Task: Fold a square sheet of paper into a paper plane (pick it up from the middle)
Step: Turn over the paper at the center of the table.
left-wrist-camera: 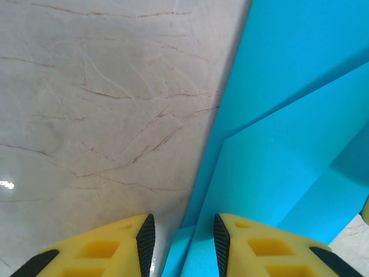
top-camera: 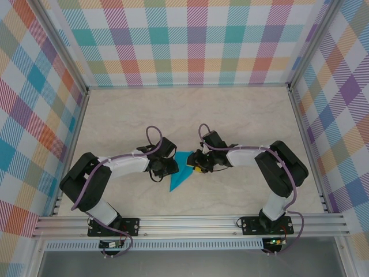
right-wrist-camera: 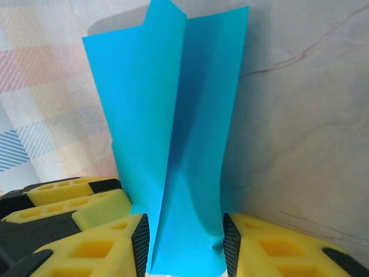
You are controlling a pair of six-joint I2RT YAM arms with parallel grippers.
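Likely a wing-creasing step: right gripper (right-wrist-camera: 184, 245) jaws stand apart with the paper plane (top-camera: 180, 176) between them; left gripper (left-wrist-camera: 181, 239) jaws stand apart astride its 9 o'clock edge. Next calls for a square pinch.

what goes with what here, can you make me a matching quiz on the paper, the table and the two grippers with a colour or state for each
Things:
1 paper
2 table
3 left gripper
4 right gripper

Colour or state:
a pale marble pattern
b part open, the paper's whole width between its jaws
c teal-blue, creased
d open, the paper's edge running in between its jaws

Pairs: 1-c; 2-a; 3-d; 4-b
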